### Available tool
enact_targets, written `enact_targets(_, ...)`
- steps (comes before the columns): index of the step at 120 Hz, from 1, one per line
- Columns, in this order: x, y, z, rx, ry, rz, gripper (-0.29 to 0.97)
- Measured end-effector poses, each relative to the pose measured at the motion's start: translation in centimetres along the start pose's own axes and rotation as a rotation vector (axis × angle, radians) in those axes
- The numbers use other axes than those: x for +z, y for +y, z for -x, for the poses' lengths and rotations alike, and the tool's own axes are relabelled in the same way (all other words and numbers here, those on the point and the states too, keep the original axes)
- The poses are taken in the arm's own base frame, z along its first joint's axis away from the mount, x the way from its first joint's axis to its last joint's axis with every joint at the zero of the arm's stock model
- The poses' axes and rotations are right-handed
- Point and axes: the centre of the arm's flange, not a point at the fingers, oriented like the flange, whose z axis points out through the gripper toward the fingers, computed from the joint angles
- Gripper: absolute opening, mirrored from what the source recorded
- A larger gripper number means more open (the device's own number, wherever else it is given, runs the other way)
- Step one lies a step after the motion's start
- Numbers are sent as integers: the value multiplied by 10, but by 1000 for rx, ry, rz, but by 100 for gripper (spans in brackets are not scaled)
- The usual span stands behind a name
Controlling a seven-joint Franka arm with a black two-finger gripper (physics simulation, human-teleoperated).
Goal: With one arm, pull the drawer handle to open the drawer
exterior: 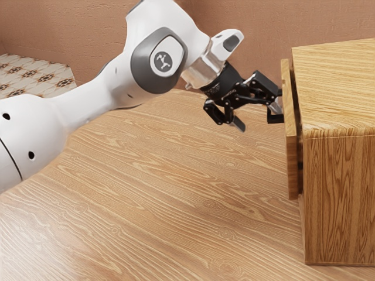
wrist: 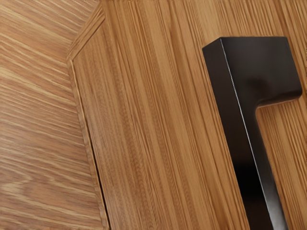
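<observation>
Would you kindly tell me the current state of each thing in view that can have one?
gripper: open, fingers spread, right at the drawer front.
drawer: barely open; a thin dark gap shows between its front and the cabinet.
handle: not clamped; it is fixed to the drawer front, close before the hand.

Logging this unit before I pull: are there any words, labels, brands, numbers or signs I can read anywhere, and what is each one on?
No readable words or numbers in either view.
On the arm's grey joint cap: a white emblem, a symbol with no letters.
On the drawer front, black handle, cabinet and table: plain surfaces, no label or mark.
</observation>
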Motion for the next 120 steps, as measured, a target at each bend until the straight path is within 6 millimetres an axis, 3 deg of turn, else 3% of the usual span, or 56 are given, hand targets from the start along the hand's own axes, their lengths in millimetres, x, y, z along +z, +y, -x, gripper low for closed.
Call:
enact_targets(20, -18, -30, -4, -41, 19, -38, 68)
enact_targets(70, -72, -105, 13, -153, 53, -99, 68)
enact_targets(120, -109, -171, 14, -271, 89, -106, 68)
